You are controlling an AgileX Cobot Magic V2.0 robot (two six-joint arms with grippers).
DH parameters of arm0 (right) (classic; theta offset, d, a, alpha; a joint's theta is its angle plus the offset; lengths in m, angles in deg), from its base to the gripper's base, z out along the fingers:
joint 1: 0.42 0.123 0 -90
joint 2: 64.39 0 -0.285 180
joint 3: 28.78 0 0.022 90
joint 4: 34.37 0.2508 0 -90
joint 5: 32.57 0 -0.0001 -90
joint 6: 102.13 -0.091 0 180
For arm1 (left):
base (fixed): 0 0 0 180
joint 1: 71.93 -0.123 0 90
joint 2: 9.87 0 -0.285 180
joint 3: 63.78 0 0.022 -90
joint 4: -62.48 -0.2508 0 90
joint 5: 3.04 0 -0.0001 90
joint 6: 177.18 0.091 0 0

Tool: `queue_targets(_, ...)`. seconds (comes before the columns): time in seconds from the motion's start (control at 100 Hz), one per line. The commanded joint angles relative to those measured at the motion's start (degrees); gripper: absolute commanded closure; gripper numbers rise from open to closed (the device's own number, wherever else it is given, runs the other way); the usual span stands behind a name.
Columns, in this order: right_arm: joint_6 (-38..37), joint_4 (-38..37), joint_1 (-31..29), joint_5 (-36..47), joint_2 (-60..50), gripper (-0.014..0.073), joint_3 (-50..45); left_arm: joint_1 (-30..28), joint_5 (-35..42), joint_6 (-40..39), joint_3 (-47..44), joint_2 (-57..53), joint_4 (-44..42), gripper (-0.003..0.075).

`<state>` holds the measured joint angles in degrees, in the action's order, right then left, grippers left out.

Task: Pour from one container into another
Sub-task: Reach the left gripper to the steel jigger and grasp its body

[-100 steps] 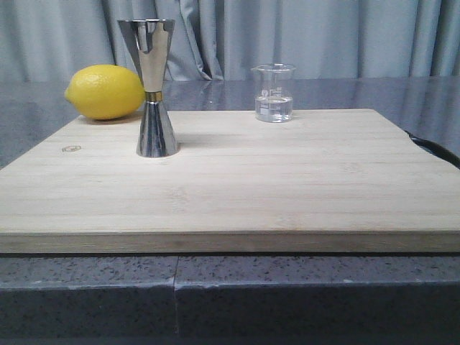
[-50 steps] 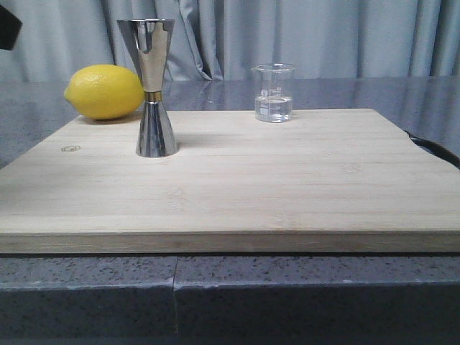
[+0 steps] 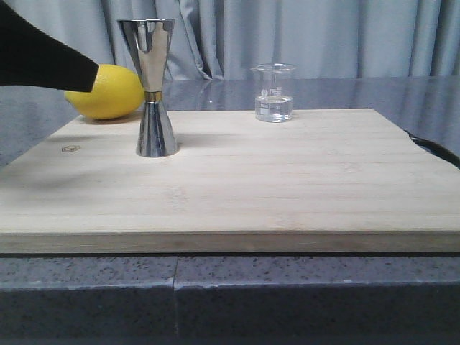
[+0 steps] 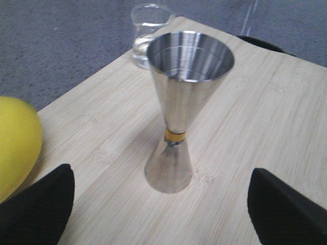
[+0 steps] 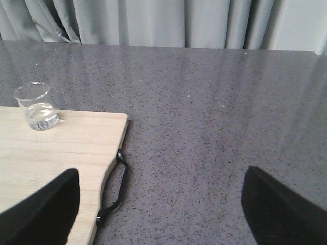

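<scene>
The steel jigger (image 3: 152, 86) with a gold waist band stands upright on the left of the wooden board (image 3: 287, 180). In the left wrist view the jigger (image 4: 179, 112) rises ahead of my open left gripper (image 4: 163, 209), apart from both fingers. One black finger (image 3: 43, 61) of that gripper enters the front view at the far left, in front of the lemon. The small glass beaker (image 3: 274, 93) holds a little clear liquid at the board's back edge; the right wrist view shows the beaker (image 5: 36, 106) far off. My right gripper (image 5: 163, 214) hangs open over the grey counter.
A yellow lemon (image 3: 115, 92) lies behind and left of the jigger, and the lemon (image 4: 15, 143) also shows beside my left finger. The board's black handle loop (image 5: 116, 189) sticks out at its right side. Grey curtains (image 3: 302, 36) close the back.
My left gripper has come into the front view from the upper left and now reaches toward the jigger. Jigger, beaker and lemon stand where they were.
</scene>
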<state>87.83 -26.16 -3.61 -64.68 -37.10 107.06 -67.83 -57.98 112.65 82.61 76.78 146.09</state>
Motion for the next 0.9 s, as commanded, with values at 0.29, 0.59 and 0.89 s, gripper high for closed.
queue_targets(0.29,0.44,0.05,0.12,3.99,0.92,0.0007,1.87,-0.24,-16.56,15.55,1.83,8.74,12.44,0.0083)
queue_targets(0.59,0.44,0.05,0.12,3.99,0.92,0.0007,1.87,0.3,-17.72,21.25,1.83,13.22,18.15,0.0083)
queue_targets(0.89,0.44,0.05,0.12,3.99,0.92,0.0007,1.87,6.09,-17.72,24.75,3.14,15.55,22.33,0.0083)
